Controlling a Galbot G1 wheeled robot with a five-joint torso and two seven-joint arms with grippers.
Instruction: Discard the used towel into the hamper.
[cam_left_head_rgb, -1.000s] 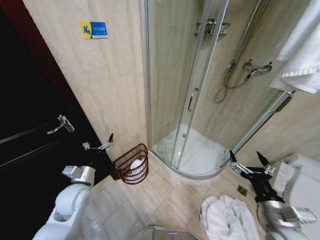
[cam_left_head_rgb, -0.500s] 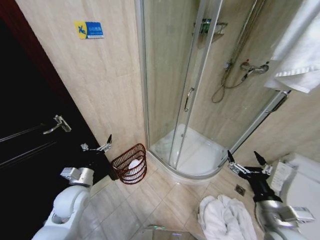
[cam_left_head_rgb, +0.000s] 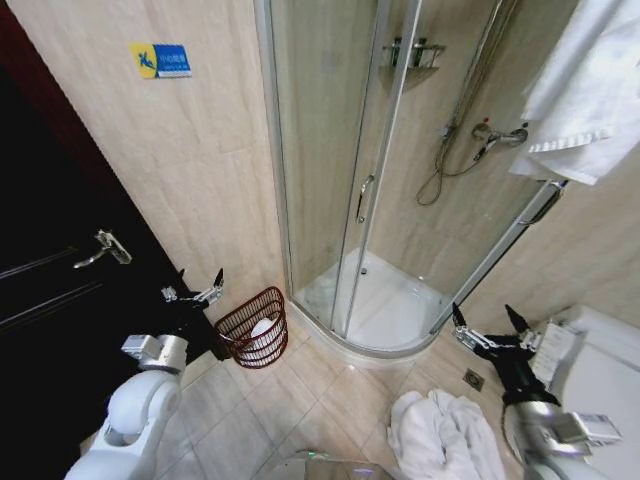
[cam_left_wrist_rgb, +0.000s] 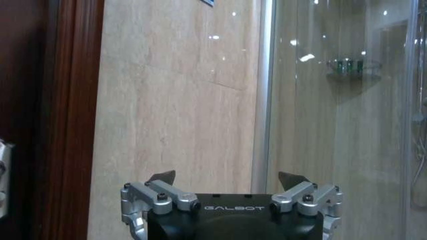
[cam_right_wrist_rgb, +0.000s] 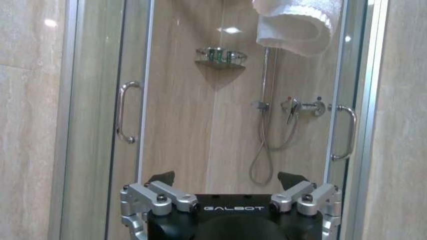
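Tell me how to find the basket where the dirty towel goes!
Look for the glass shower cabin in the corner. On the tiled floor just to its left, against the beige wall beside the dark door, stands the hamper. It is the only reddish-brown basket of thin ribs, with something white already inside, unlike the loose white towel heaped on the floor.

Illumination is even and warm, coming from overhead. Small bright reflections show on the glass shower door (cam_left_wrist_rgb: 333, 100) and the tiled wall (cam_left_wrist_rgb: 173, 100) in the left wrist view. The dark door (cam_left_head_rgb: 50, 270) renders nearly black. The head view bows straight lines at its edges. The wrist views are slightly soft.
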